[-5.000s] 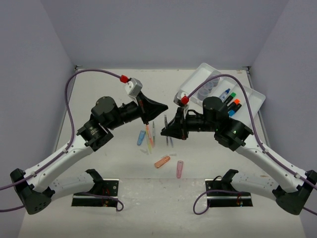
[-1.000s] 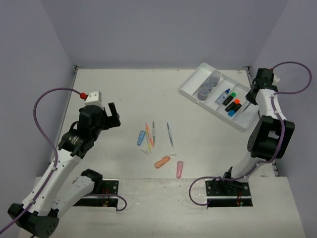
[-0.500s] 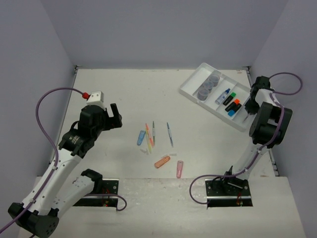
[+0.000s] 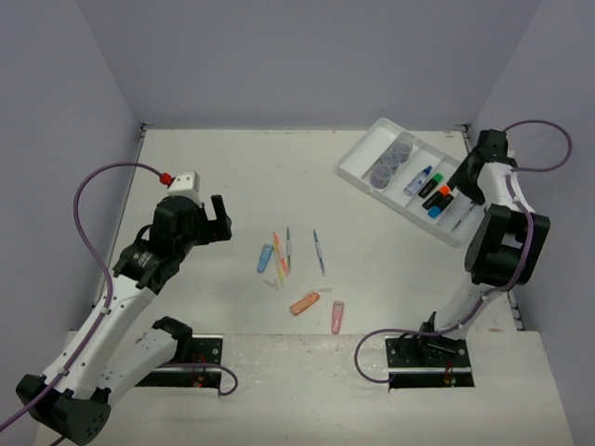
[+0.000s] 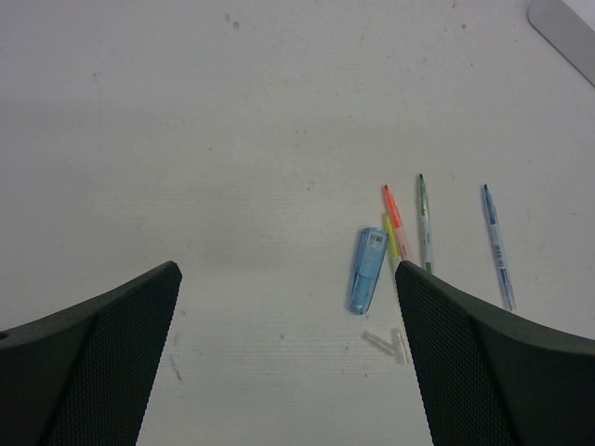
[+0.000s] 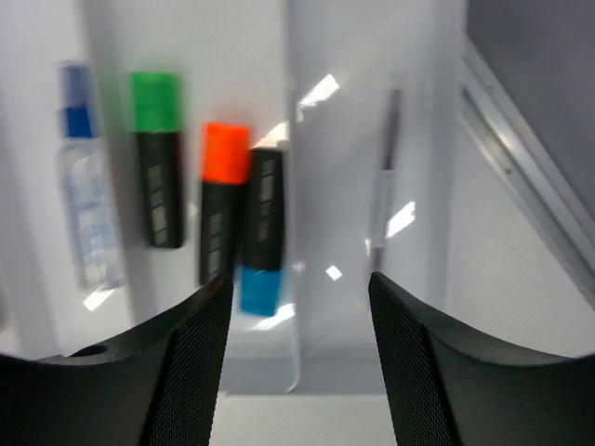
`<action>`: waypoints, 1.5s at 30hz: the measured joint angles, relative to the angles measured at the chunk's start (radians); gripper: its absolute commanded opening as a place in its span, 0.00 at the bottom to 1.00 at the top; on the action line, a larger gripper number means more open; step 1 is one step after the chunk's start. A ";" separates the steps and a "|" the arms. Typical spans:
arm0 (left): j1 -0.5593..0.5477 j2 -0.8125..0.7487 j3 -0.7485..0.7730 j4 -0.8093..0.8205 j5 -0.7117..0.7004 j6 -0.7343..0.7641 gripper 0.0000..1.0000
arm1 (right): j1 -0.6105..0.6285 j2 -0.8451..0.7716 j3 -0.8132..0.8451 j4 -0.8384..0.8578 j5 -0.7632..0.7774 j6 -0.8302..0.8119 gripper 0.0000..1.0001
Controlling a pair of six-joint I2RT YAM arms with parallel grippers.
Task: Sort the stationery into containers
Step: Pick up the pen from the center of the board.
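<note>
The white tray (image 4: 359, 158) sits at the back right. It holds three grey-blue pots (image 4: 391, 162), a blue-capped piece (image 6: 84, 209) and highlighters capped green (image 6: 155, 158), orange (image 6: 220, 200) and blue (image 6: 261, 237). A thin pen (image 6: 385, 190) lies in its rightmost compartment (image 4: 458, 216). My right gripper (image 6: 299, 288) hovers open over the tray (image 6: 307, 56), holding nothing. On the table lie a blue capsule (image 5: 367, 269), an orange pen (image 5: 396, 218), a green pen (image 5: 424, 223) and a blue pen (image 5: 496, 246). My left gripper (image 5: 286, 307) is open above the table, left of them.
An orange capsule (image 4: 304, 303) and a pink capsule (image 4: 337, 317) lie nearer the front. Two small clear pieces (image 5: 390, 344) lie below the blue capsule. The side walls stand close to the tray, with a metal rail (image 6: 521, 195) along the right table edge.
My right gripper has moved over to the tray and opened, and the thin pen it held now lies in the tray's rightmost compartment. The left arm has moved left and down.
</note>
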 measured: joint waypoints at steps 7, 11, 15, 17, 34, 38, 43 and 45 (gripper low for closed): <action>0.000 -0.007 0.000 -0.001 -0.055 -0.001 1.00 | 0.432 -0.322 -0.102 0.062 0.004 0.019 0.50; 0.002 -0.038 0.000 0.000 -0.094 -0.001 1.00 | 0.750 -0.429 -0.165 0.091 -0.020 0.036 0.49; 0.012 -0.054 0.000 0.002 -0.103 0.000 1.00 | 0.878 -0.358 -0.171 0.085 0.020 0.072 0.48; 0.015 -0.055 -0.001 0.006 -0.102 0.002 1.00 | 0.917 -0.283 -0.172 0.078 0.037 0.086 0.47; 0.016 -0.052 -0.026 0.022 -0.091 0.019 1.00 | 1.044 0.047 -0.147 0.005 -0.025 0.100 0.35; 0.016 -0.046 -0.026 0.022 -0.087 0.023 1.00 | 1.049 0.075 -0.147 0.013 -0.046 0.103 0.26; 0.016 -0.043 -0.026 0.022 -0.088 0.026 1.00 | 1.053 0.098 -0.147 0.023 -0.050 0.113 0.00; 0.016 -0.039 -0.026 0.022 -0.087 0.025 1.00 | 1.053 0.098 -0.147 0.024 -0.049 0.113 0.00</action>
